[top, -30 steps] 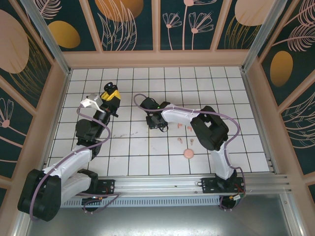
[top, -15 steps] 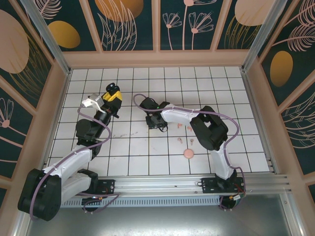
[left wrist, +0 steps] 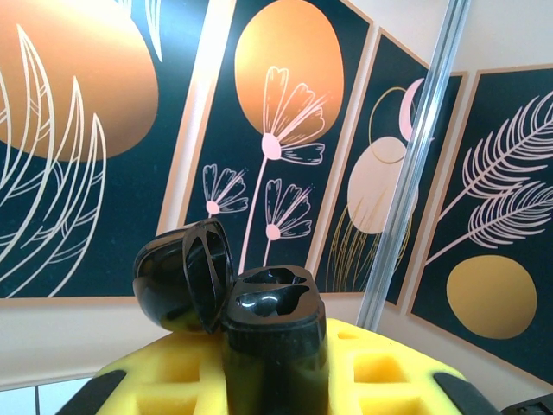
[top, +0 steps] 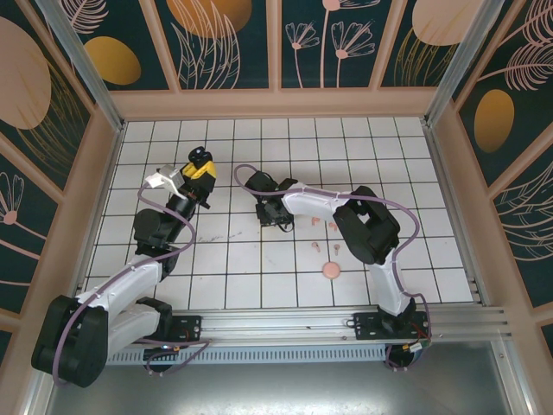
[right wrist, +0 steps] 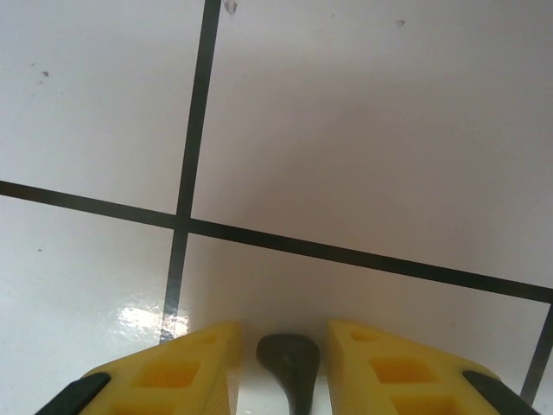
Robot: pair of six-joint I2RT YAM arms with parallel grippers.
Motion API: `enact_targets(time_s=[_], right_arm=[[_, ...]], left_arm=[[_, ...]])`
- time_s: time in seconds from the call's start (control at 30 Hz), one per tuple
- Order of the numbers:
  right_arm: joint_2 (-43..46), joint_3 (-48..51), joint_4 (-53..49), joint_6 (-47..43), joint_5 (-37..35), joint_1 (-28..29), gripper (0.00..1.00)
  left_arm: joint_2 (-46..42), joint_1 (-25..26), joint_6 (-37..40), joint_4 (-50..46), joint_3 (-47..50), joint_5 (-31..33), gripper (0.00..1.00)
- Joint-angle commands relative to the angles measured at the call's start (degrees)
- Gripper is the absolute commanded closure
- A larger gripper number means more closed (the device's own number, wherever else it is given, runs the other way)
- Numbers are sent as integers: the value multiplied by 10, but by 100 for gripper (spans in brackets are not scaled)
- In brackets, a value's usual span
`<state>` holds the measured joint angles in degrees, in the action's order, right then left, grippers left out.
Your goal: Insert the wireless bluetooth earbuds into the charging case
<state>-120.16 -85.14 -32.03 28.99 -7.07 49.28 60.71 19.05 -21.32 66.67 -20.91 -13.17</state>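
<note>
My left gripper (left wrist: pixel 275 380) is shut on a black charging case (left wrist: pixel 275 333); its lid (left wrist: pixel 183 275) is swung open to the left, and the two bud sockets face up. In the top view this gripper (top: pixel 199 169) holds the case (top: pixel 200 156) raised over the back left tiles. My right gripper (right wrist: pixel 289 385) points down at the floor, open, with a small black earbud (right wrist: pixel 289 359) lying between its yellow fingers (right wrist: pixel 186 372) and a thin gap on each side. In the top view the right gripper (top: pixel 275 216) is at mid-floor. Pale pink earbuds (top: pixel 316 221) lie scattered to its right.
A round pink case (top: pixel 330 271) rests on the tiles toward the front, right of centre. More pink buds (top: pixel 319 248) lie just behind it. Patterned walls enclose the white tiled floor (top: pixel 432 216), and the right arm's elbow (top: pixel 371 229) hangs over the buds.
The left gripper, still holding the black case, has drifted slightly to the right. The right gripper stays low over the same tile.
</note>
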Motion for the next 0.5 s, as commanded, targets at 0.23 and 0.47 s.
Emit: enact_targets(time_s=[0.23,0.47], right_arm=[[-36,-13,-3,19,8,-3,73],[-29,-14,-1,18,2,-4,81]], left_arm=[[1,1,-7,23,-12,-22,100],[1,2,-2,19,-12,-33,100]])
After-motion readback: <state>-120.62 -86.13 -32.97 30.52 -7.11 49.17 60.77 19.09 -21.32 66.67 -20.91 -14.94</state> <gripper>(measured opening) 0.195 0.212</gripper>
